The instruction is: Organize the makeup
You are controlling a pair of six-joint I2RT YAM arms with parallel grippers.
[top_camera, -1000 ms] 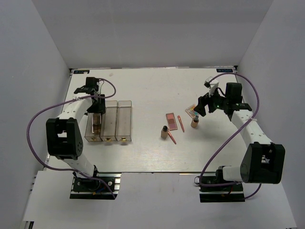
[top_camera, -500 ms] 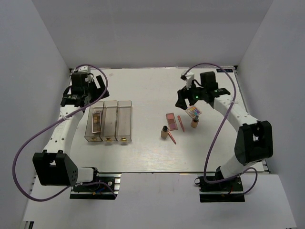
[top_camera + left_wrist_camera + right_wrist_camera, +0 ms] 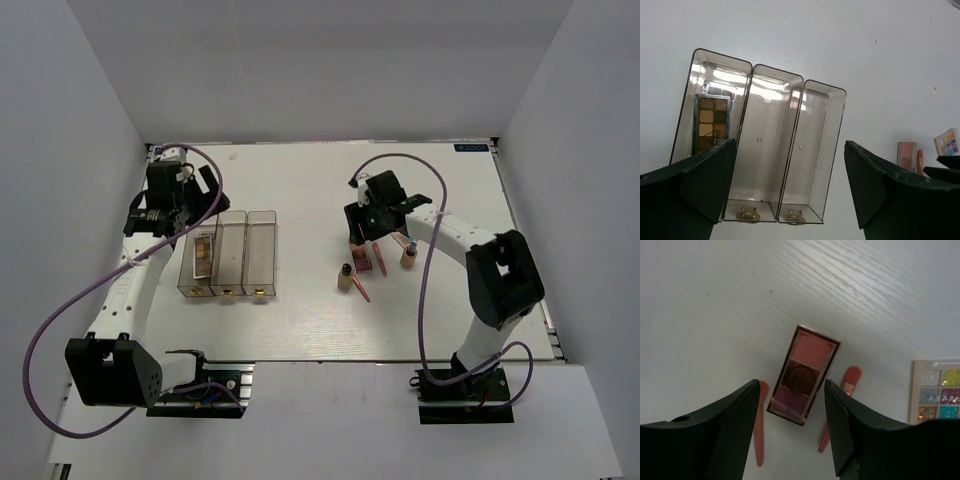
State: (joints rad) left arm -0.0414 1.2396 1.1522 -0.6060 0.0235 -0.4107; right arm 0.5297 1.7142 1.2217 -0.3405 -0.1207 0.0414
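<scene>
A pink palette (image 3: 361, 256) lies flat on the white table, with one coral stick (image 3: 380, 259) on its right and another (image 3: 360, 291) nearer me. My right gripper (image 3: 366, 226) hangs open above it; in the right wrist view the palette (image 3: 803, 374) lies between the fingertips of my right gripper (image 3: 792, 382), flanked by the sticks (image 3: 759, 426) (image 3: 841, 402). A multicolour palette (image 3: 940, 397) lies to the right. Two tan bottles (image 3: 345, 277) (image 3: 408, 256) stand nearby. A brown palette (image 3: 711, 122) lies in the left compartment. My left gripper (image 3: 790, 142) is open and empty above the box.
The clear three-compartment box (image 3: 247, 252) stands at the left; its middle and right compartments (image 3: 810, 150) hold nothing. Grey walls close in the table on three sides. Purple cables loop off both arms.
My right gripper has swung left, from by the multicolour palette to above the pink palette. My left gripper has lifted off the box's left compartment and drawn back to the far left.
</scene>
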